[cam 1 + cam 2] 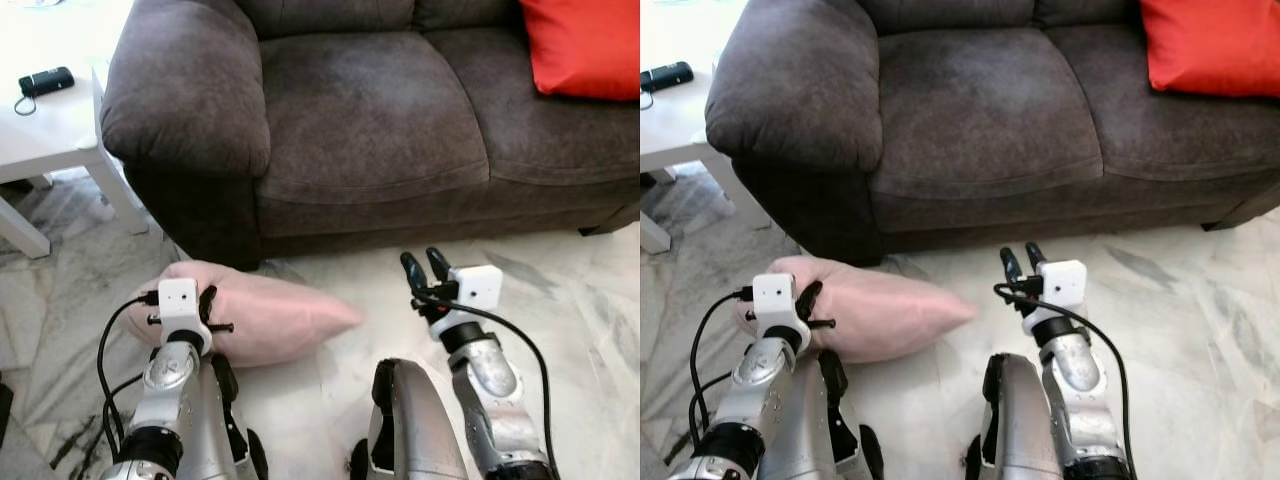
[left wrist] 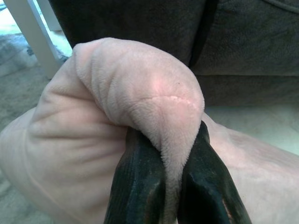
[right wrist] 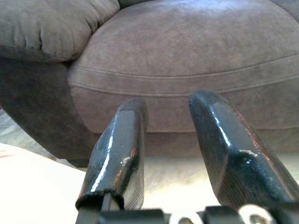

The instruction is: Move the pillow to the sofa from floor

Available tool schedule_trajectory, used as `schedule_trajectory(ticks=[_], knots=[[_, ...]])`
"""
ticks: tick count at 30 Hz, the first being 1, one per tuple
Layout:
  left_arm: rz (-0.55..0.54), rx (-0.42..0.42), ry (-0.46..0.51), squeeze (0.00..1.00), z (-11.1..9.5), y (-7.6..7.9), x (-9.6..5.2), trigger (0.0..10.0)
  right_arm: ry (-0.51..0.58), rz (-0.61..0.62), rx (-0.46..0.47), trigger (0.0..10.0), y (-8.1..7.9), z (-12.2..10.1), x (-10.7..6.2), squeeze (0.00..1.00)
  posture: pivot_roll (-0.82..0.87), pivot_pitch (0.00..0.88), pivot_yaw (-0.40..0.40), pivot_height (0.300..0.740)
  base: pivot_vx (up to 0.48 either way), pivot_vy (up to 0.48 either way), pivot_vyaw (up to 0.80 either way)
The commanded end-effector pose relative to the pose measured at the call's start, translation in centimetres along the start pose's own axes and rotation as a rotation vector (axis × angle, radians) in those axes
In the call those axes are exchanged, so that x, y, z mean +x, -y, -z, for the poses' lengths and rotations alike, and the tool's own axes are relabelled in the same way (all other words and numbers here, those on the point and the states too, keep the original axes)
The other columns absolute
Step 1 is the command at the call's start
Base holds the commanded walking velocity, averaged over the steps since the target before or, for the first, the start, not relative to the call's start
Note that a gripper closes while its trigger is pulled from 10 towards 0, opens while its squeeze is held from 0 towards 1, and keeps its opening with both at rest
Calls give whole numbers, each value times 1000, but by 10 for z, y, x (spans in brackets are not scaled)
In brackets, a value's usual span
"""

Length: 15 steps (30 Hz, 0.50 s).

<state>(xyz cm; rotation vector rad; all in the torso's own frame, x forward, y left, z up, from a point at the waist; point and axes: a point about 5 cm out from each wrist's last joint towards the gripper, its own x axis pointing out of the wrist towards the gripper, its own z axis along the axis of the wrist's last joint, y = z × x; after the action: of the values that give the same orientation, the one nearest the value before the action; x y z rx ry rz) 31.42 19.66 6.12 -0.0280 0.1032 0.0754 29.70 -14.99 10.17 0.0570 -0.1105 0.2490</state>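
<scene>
The soft pink plush pillow (image 1: 260, 315) hung above the marble floor (image 1: 560, 300) just before the dark brown fabric sofa (image 1: 360, 120), near its left armrest corner, its long axis along the sofa's front, its tapered end pointing right. The left gripper (image 2: 170, 186) had its jaws pinched on a fold of the pillow's left end. The right gripper (image 1: 425, 268) hovered over the floor, jaws narrowly parted and holding nothing.

A home living room: brown sofa (image 1: 380, 110), marble floor (image 1: 580, 300), white side table (image 1: 50, 130)
</scene>
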Motion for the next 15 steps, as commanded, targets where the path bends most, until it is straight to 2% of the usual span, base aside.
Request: schedule_trajectory(ticks=[1, 15], knots=[[14, 6, 80, 0, -14, 0, 1, 10000, 2, 17, 7, 10000, 3, 1, 1, 0, 35, 139, -16, 500, 0, 0, 0], [31, 13, 109, 0, -22, 1, 5, 10000, 36, 54, 32, 10000, 5, -1, 6, 0, 33, 98, 8, 500, 0, 0, 0]])
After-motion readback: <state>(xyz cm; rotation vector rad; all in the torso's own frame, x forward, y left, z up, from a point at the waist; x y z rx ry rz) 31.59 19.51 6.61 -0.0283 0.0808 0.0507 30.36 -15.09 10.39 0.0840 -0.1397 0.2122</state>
